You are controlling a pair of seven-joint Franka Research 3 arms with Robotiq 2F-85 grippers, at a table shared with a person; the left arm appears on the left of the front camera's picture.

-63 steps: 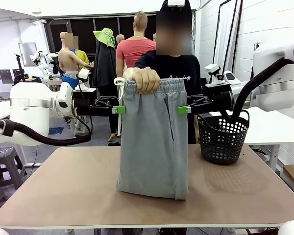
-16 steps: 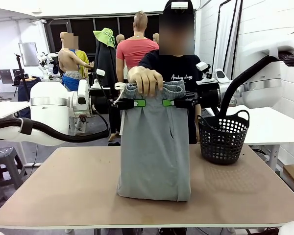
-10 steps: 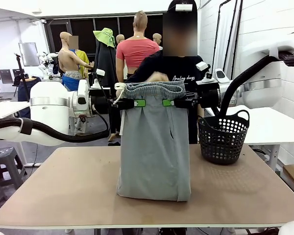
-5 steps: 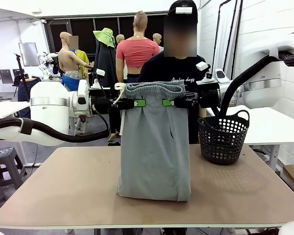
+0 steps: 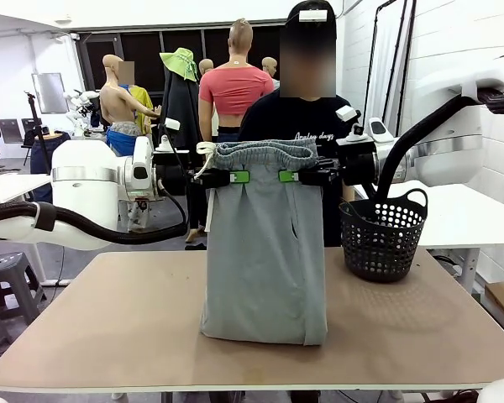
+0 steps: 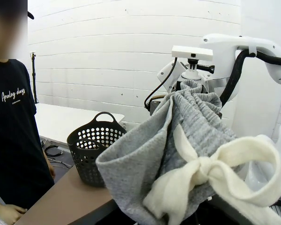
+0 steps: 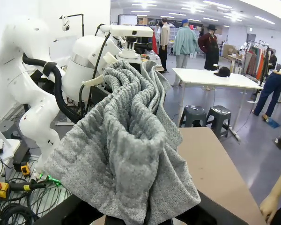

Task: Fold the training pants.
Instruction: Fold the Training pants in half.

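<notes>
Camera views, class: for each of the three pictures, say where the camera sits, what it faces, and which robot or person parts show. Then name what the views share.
Front view: between the arms, facing the person across the table; left gripper and right gripper pinch the training pants.
Left wrist view: looks along the waistband toward the basket and right arm.
Right wrist view: looks toward the left arm, pants close up.
Shared: pants, table.

You can't see either wrist camera's own fingers: the training pants [image 6: 187, 154] cover them, bunched waistband filling the foreground.
</notes>
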